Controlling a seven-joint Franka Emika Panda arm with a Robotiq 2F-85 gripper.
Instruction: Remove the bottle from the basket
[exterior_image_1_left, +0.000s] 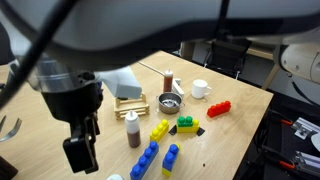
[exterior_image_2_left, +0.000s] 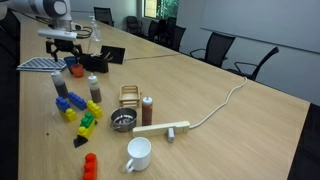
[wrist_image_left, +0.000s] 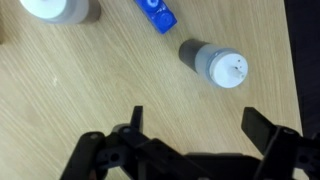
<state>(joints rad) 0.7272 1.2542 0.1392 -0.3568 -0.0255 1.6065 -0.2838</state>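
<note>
The wooden basket (exterior_image_2_left: 130, 95) sits well away from the fingers (exterior_image_2_left: 62, 57), beside a brown white-capped bottle (exterior_image_2_left: 147, 110) and a round metal strainer bowl (exterior_image_2_left: 122, 122). In an exterior view no bottle shows between the basket's wooden slats (exterior_image_1_left: 132, 103). What the strainer bowl (exterior_image_1_left: 170, 102) or the white mug (exterior_image_2_left: 138, 153) holds cannot be made out. A white power strip (exterior_image_2_left: 162, 129) with a cable lies by the mug, farther still from the fingers.

In the wrist view the fingers (wrist_image_left: 262, 128) are spread wide, with only bare counter (wrist_image_left: 100, 90) between their tips. They hold nothing and touch nothing.

The bottle (wrist_image_left: 213, 62) is out of the basket and stands on the counter, its dark grey body topped by a pale cap with small holes. In the wrist view it lies just ahead of the fingertips, within the span of the gap but nearer the finger at the right edge of the picture, and clear of both. In an exterior view it stands upright (exterior_image_2_left: 60, 86) just to the right of the fingers. In the view where the fingers (exterior_image_1_left: 78, 152) fill the foreground, the bottle can be seen.

Ahead of the fingers and beyond the bottle lies a blue block (wrist_image_left: 155, 15). Off toward the other finger's side is a white cap (wrist_image_left: 55, 8). A brown bottle with a long white top (exterior_image_2_left: 94, 90) stands near, among blue blocks (exterior_image_2_left: 65, 103), yellow blocks (exterior_image_2_left: 72, 113) and green blocks (exterior_image_2_left: 88, 125). A red block (exterior_image_2_left: 90, 165) lies well apart.
</note>
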